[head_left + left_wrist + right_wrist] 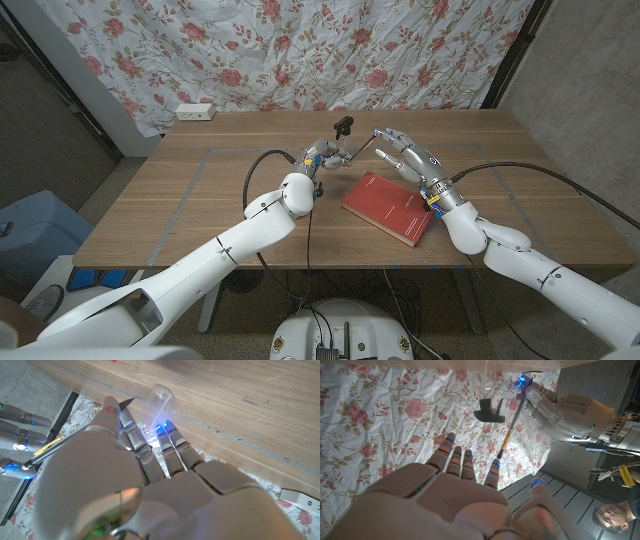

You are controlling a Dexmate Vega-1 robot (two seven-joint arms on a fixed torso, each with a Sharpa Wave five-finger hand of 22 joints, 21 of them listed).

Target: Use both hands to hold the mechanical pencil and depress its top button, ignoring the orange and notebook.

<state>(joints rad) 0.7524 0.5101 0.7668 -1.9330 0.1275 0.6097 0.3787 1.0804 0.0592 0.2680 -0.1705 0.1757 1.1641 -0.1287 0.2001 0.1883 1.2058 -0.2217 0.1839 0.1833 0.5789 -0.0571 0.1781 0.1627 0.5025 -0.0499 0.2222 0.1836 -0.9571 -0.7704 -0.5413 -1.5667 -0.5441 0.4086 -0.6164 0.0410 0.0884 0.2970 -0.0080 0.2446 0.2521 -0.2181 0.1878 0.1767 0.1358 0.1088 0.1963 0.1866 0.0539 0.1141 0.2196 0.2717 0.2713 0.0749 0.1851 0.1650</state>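
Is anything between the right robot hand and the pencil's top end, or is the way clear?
Nothing visible blocks it. The left robot hand holds the pencil above the table, and its free end points at the right robot hand, whose fingertips are at that end. The red notebook lies lower, out of the way.

- Head view, centre: mechanical pencil (358,150) too thin to resolve its top button or tip; contact with the right hand (405,156) cannot be told.
- Left hand (318,158), head view centre: plainly visible; fingers closed around the pencil's lower end.
- Left wrist view: back of the left hand blocks the lower frame; pencil cut off behind the fingers (170,442) at left.
- Notebook (388,207), head view: right corner hidden under the right forearm.
- Right wrist view, lower right corner: person (612,515) cut off by the frame edge.
- Small black object (343,124) above the hands: too small to identify.
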